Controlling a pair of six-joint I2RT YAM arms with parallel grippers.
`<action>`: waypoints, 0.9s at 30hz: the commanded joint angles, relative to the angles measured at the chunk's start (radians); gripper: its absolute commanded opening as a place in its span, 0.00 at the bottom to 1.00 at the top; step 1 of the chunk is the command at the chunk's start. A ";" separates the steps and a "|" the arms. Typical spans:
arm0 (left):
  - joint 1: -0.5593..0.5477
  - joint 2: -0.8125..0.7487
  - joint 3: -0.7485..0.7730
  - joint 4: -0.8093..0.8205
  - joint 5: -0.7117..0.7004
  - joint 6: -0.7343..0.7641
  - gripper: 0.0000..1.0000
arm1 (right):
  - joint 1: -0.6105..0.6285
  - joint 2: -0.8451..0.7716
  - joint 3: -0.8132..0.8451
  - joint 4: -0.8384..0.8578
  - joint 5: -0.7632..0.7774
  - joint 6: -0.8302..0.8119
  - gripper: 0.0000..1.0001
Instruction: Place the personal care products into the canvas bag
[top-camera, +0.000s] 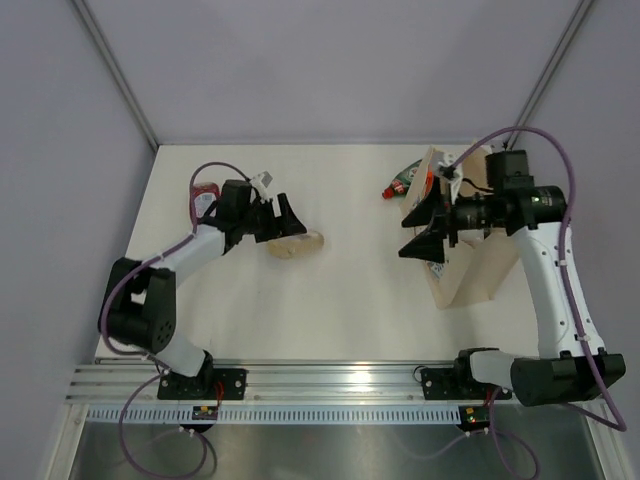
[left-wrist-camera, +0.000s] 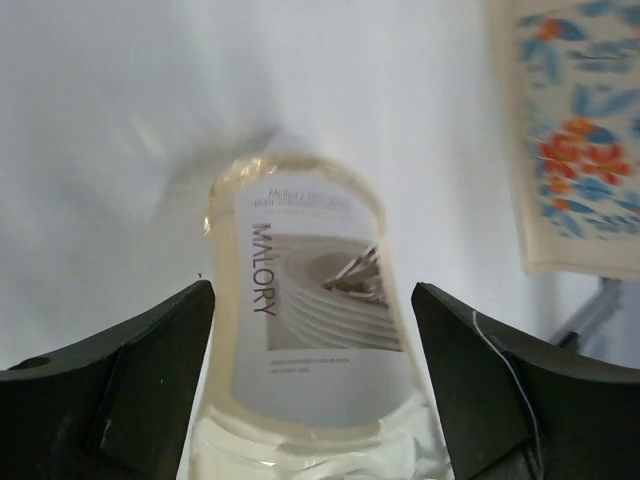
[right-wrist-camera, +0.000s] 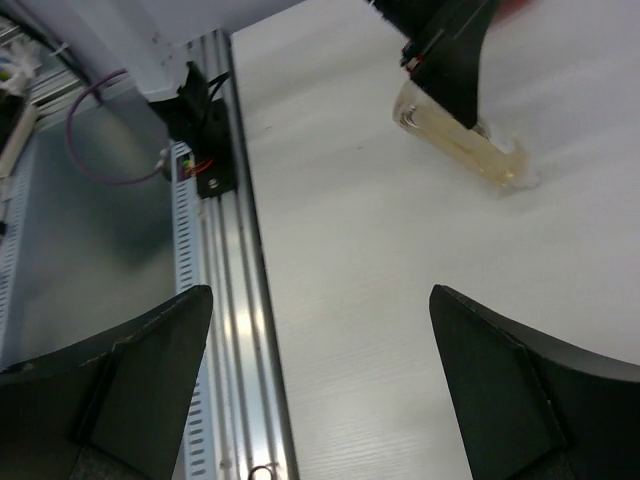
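A clear pale-yellow bottle with a grey "MALORY" label is held up above the white table. My left gripper holds it, one finger on each side; in the left wrist view the bottle lies between the fingers of that gripper. A red bottle lies behind the left arm. A green red-capped bottle lies by the canvas bag. My right gripper is open and empty, at the bag's left edge. In its wrist view this gripper faces bare table, with the pale-yellow bottle farther off.
The bag's floral print shows at the right of the left wrist view. An aluminium rail runs along the table's near edge and shows in the right wrist view. Grey walls enclose the table.
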 joint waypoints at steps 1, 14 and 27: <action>-0.044 -0.185 -0.141 0.370 0.232 -0.107 0.00 | 0.176 0.010 -0.030 0.132 0.251 0.373 0.96; -0.093 -0.369 -0.322 0.262 0.187 -0.071 0.06 | 0.554 0.119 -0.197 0.356 0.410 -0.072 1.00; -0.066 -0.762 -0.253 -0.275 -0.267 0.114 0.99 | 0.882 0.283 -0.413 0.534 0.913 -0.054 1.00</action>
